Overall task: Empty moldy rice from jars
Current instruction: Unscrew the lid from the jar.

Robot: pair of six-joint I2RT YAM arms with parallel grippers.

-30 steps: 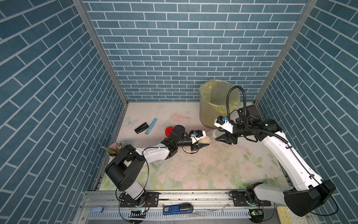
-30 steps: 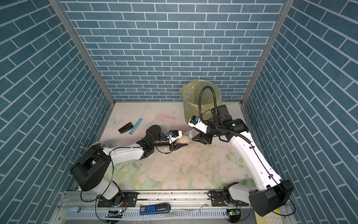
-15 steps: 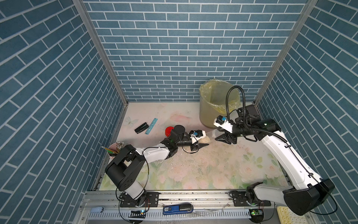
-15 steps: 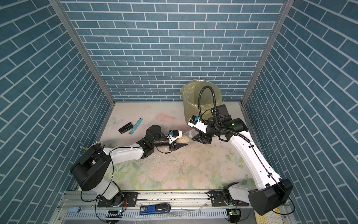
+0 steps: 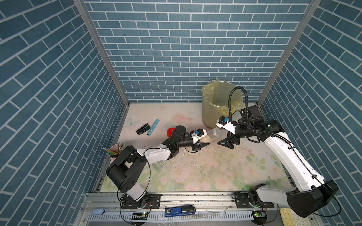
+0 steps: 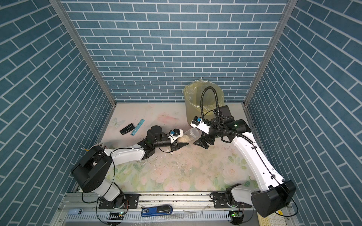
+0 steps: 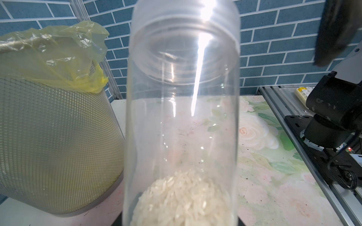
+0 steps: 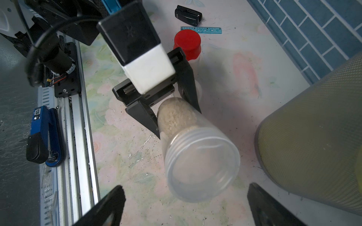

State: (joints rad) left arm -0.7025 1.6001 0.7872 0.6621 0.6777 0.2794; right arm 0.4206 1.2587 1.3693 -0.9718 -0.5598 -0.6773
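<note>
Found the left claw (image 8: 174, 115) clenched on the base end of a clear jar (image 8: 201, 160), its translucent screw lid still on, held well above the surface (image 5: 195, 172) and lying close to level, mouth pointed toward the right arm. Noted the moldy rice (image 7: 182, 197) heaped at the gripped end, none at the mouth. Found the right claw (image 8: 186, 195) released, jaws spread wide to either side of the jar's mouth and touching nothing. Located the lid on the jar's mouth. Observed the yellow-bagged bin (image 5: 215, 109) just beside the jar, rim well above it. Recorded a red-capped jar (image 8: 187, 45) upright on the surface behind the left claw, unopened. Noted white crumbs (image 8: 146, 140) scattered on the surface below the jar.

Judged the step in hand as still uncapping: lid on, contents not yet tipped. Judged the next move to call for gripping the lid again with the right claw and unscrewing it, then raising the jar above the bin rim, bringing the mouth over the bag opening, then rolling the wrist mouth-down, likely with a shake to loosen clumped grains. Advised keeping the right claw by the lid for now. Flagged spillage onto the surface as the risk of tipping short of the rim.
</note>
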